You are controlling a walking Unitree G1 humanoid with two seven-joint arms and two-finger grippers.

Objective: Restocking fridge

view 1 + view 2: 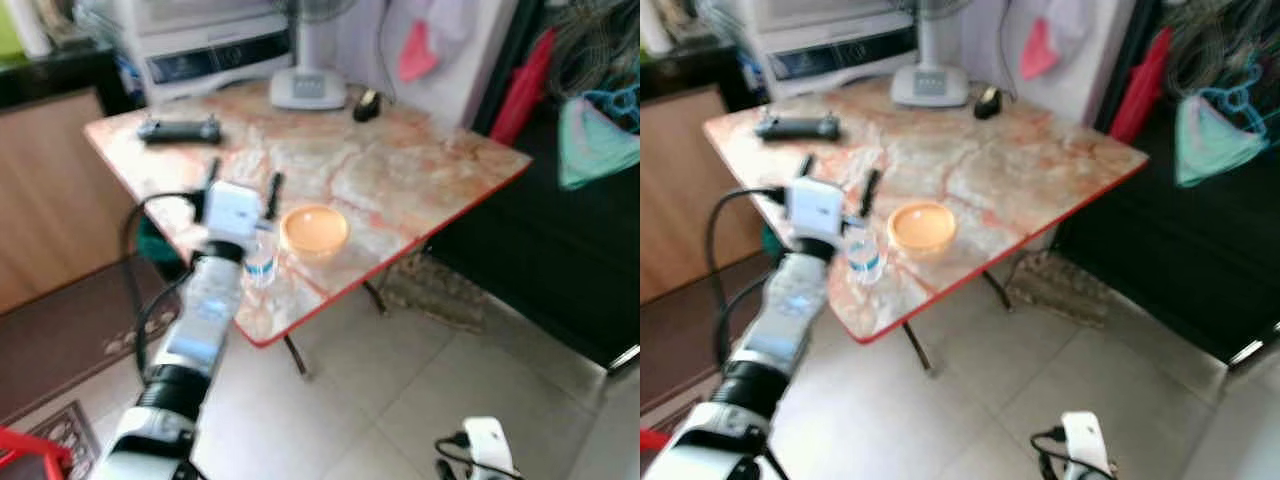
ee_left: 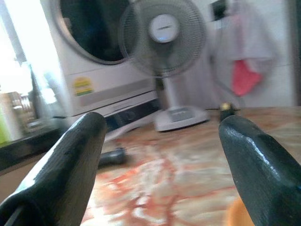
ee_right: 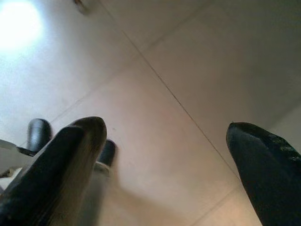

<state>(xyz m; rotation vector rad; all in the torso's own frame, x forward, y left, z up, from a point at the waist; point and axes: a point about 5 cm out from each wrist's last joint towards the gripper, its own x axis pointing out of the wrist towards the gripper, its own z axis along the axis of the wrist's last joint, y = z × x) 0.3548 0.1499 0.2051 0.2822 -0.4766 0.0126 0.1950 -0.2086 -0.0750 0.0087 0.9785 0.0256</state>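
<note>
The left arm (image 1: pixel 195 335) is a silver tube with black ring joints, ending in a white boxy wrist block, with a black cable looping off at 9 o'clock. The left tool (image 2: pixel 160 165) has two long, rounded, glossy black fingers. The right tool (image 3: pixel 164 169) matches; its white wrist housing carries black cables

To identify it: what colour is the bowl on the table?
Orange bowl, clearest in the left eye view.
</note>
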